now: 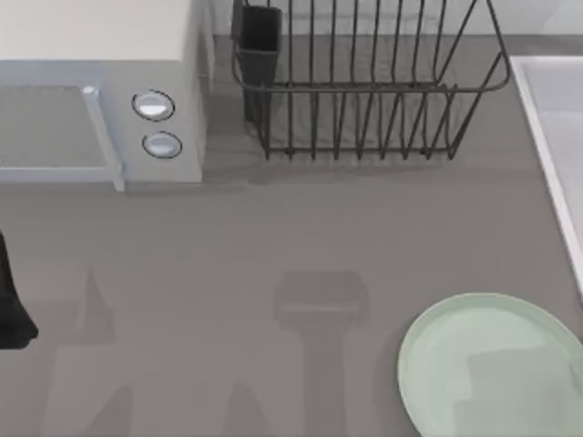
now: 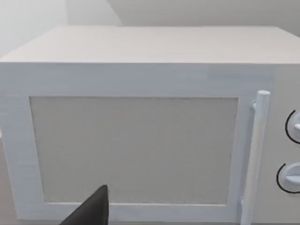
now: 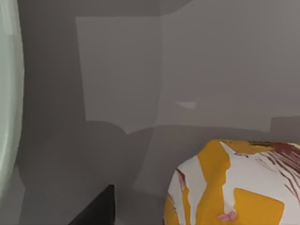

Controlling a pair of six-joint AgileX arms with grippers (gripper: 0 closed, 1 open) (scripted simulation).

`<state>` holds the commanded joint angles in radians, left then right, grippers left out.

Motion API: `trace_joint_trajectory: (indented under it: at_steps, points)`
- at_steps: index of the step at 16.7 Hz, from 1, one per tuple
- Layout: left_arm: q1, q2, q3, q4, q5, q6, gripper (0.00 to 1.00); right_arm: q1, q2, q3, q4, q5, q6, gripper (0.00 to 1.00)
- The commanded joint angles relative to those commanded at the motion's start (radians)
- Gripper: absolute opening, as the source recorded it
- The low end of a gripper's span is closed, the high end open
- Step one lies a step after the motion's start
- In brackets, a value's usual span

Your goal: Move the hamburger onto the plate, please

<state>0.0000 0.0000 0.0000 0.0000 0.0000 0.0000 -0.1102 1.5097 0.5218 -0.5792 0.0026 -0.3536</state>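
1. The hamburger (image 3: 234, 187) is seen close under the right wrist camera, above grey table (image 1: 273, 237), beside the plate (image 1: 496, 369); whether the right gripper (image 3: 101, 208) is clenched on it cannot be told.
2. It is judged light, soft and easily squashed; a gentle hold across its sides is advised.
3. The left gripper (image 2: 91, 211) is faced toward the microwave (image 2: 136, 140); its state cannot be told.
4. The plate is set at the table's near right; a dish rack (image 1: 364, 82) is kept well apart at the back.
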Motion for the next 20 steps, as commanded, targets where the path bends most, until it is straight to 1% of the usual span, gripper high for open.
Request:
trace_joint_trajectory:
  at_steps: [10,11,18,19,20]
  points:
    - [0.0,0.0,0.0,0.0,0.0,0.0,1.0,0.0,0.0,0.0,0.0,0.0,0.0,0.02]
    - [0.0,0.0,0.0,0.0,0.0,0.0,1.0,0.0,0.0,0.0,0.0,0.0,0.0,0.0]
    - [0.0,0.0,0.0,0.0,0.0,0.0,1.0,0.0,0.0,0.0,0.0,0.0,0.0,0.0]
    - [0.0,0.0,0.0,0.0,0.0,0.0,1.0,-0.004,-0.076,0.048,-0.095,-0.014,-0.004,0.0]
    - [0.0,0.0,0.0,0.0,0.0,0.0,1.0,-0.004,-0.076,0.05,-0.098,-0.014,-0.004,0.0]
